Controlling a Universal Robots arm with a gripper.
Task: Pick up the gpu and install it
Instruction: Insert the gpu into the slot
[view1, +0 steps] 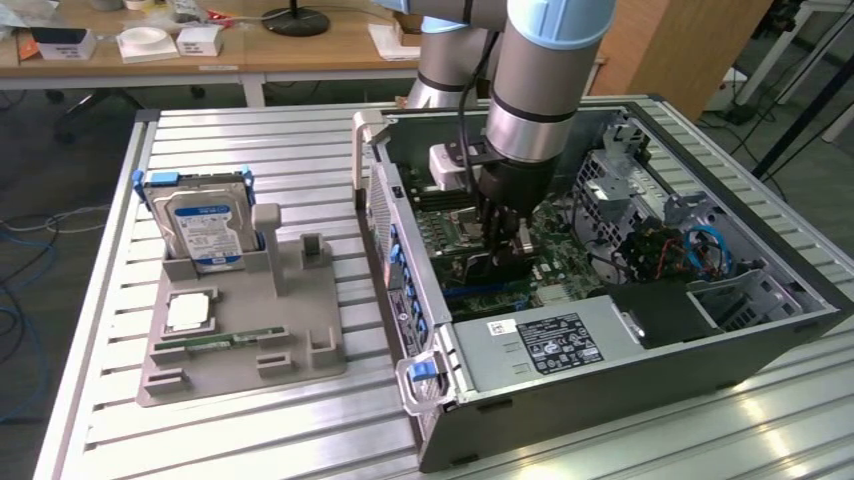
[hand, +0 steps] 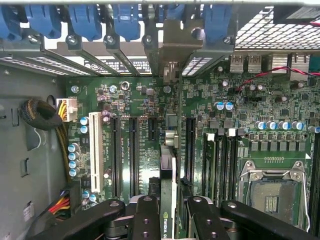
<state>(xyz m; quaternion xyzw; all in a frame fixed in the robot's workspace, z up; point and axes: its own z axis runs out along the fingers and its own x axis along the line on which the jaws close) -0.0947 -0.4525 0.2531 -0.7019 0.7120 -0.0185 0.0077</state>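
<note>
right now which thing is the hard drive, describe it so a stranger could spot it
Start at the open computer case and look to the exterior view's left, to the grey holder on the slatted table. The hard drive stands upright at its far end: a silver box with a blue-white label, unlike the flat parts lying nearer.

So the arm (view1: 534, 90) is that typical silver-grey tube look with pale blue caps at the joints and a black band near the wrist, plus a whitish box bolted on beside it. The gripper (view1: 502, 225) is all black, and its fingers (hand: 145, 220) are chunky matte links with round pivot screws.
</note>
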